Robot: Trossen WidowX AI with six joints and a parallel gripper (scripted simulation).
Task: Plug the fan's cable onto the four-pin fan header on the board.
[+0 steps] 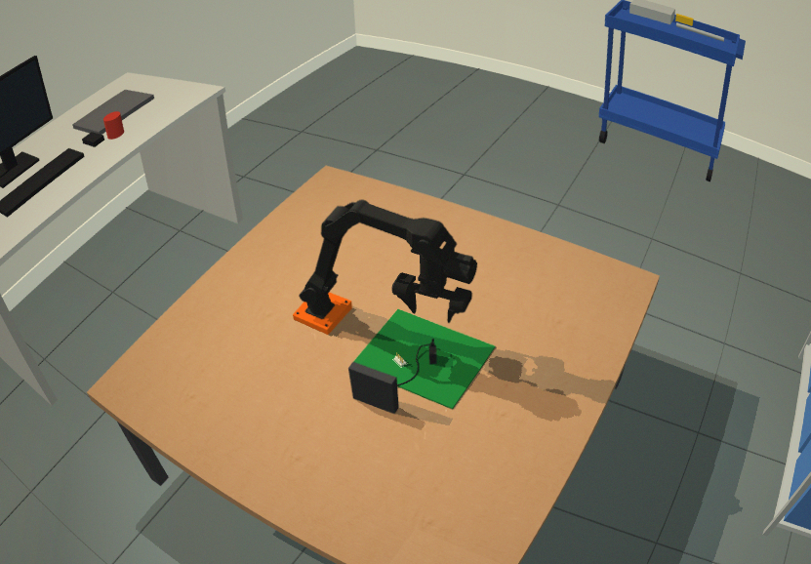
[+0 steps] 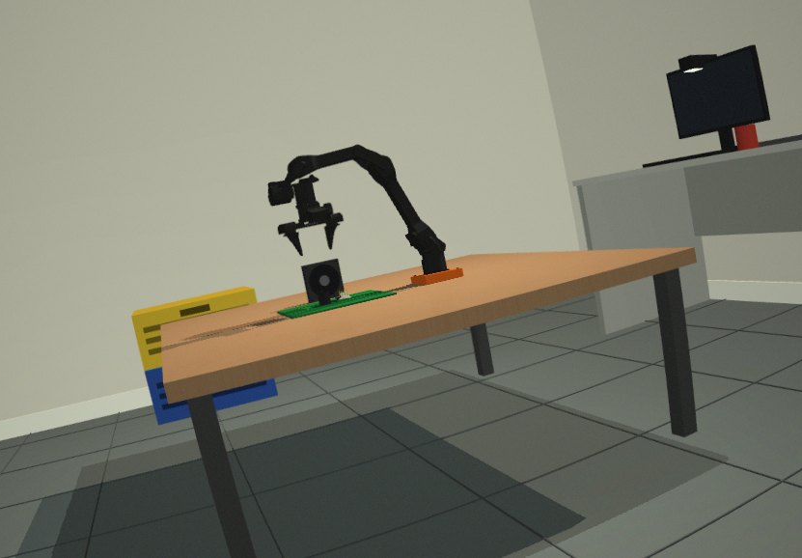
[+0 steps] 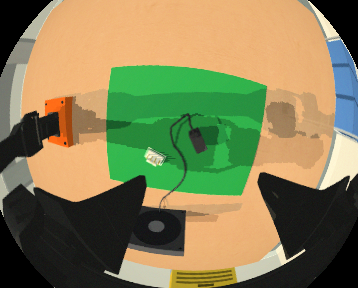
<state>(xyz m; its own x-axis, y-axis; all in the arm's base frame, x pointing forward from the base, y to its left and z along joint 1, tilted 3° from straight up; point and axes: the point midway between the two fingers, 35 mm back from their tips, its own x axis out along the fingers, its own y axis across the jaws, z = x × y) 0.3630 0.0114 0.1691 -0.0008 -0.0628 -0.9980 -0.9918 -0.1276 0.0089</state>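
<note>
While your pincer (image 1: 430, 315) (image 2: 316, 252) (image 3: 205, 182) hangs spread and empty, plug (image 1: 432, 352) (image 2: 323, 297) (image 3: 198, 140) sits at header's (image 1: 401, 364) (image 2: 346, 296) (image 3: 155, 157) two o'clock, wrist view.

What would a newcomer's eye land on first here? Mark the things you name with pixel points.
Probably the bright green board (image 1: 461, 392) (image 2: 296, 313) (image 3: 132, 77) on the wooden table. Then the black arm (image 1: 385, 218) (image 2: 401, 197) arching over it from its orange base (image 1: 333, 324) (image 2: 456, 273) (image 3: 67, 142), open gripper (image 1: 430, 317) (image 2: 316, 252) (image 3: 205, 182) above the board. The dark square fan (image 1: 373, 387) (image 2: 323, 280) (image 3: 156, 226) stands at the board's edge.
</note>
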